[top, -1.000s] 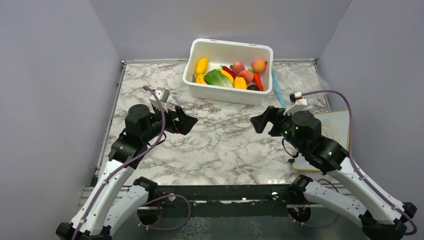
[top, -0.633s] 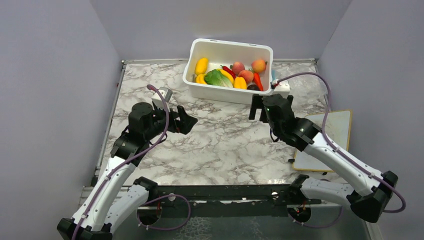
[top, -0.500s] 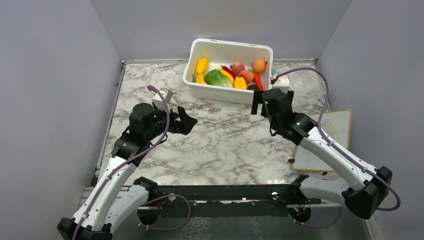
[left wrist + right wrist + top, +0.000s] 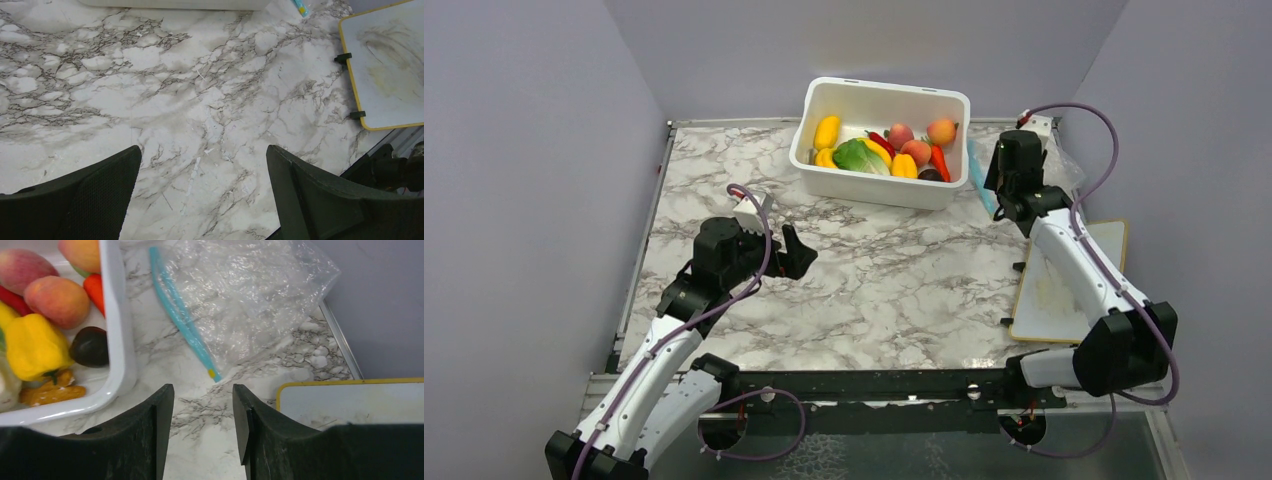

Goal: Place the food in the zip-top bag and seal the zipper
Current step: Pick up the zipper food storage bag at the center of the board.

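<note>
- Hovering over the marble table [image 4: 874,290], well to the near side of the white tub [image 4: 879,190] and toward its left end, the left gripper [image 4: 202,150] has its jaws spread wide with nothing between them.
- A white board with a yellow edge [image 4: 1074,270] lies flat, nearer than the tub and off past its right end.
- The right gripper [image 4: 202,387] hangs just off the tub's near right corner. Its jaws are down to a narrow gap, gripping nothing, over bare marble.
- The zip-top bag [image 4: 250,295] lies flat and crinkly just beside the tub's right end, with no food in it.
- The zipper [image 4: 180,317], that light-blue strip, is the bag edge facing the tub, close to the wall but not touching.
- All the food sits inside the tub: lettuce [image 4: 856,157] mid-tub, peaches [image 4: 57,300] toward the right end, and the yellow oval fruit [image 4: 827,131] at the left end.
</note>
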Robot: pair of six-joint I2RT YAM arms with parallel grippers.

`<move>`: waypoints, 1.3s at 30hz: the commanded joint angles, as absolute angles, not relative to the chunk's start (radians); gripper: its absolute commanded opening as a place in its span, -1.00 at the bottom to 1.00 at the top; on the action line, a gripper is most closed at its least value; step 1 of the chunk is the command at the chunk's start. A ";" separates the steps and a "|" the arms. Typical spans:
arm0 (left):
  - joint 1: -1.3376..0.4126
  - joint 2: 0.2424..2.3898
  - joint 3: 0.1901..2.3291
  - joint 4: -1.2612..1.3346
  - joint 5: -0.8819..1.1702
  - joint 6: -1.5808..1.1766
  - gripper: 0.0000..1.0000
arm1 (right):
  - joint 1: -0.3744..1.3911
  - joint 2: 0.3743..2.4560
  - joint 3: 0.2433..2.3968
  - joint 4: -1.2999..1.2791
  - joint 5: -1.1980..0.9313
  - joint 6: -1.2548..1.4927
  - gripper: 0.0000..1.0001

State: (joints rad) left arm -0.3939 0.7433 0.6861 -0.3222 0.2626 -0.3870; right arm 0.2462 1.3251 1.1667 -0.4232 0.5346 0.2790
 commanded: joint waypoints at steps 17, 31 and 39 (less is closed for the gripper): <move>-0.390 0.676 0.660 -0.272 0.285 -0.357 0.98 | 0.051 1.671 1.155 -0.256 0.244 0.139 -0.13; -0.390 0.666 0.661 -0.276 0.296 -0.348 0.98 | 0.000 1.887 1.275 -0.305 0.212 0.124 0.21; -0.390 0.653 0.661 -0.276 0.274 -0.348 0.98 | 0.000 1.952 1.290 -0.286 0.220 0.108 0.22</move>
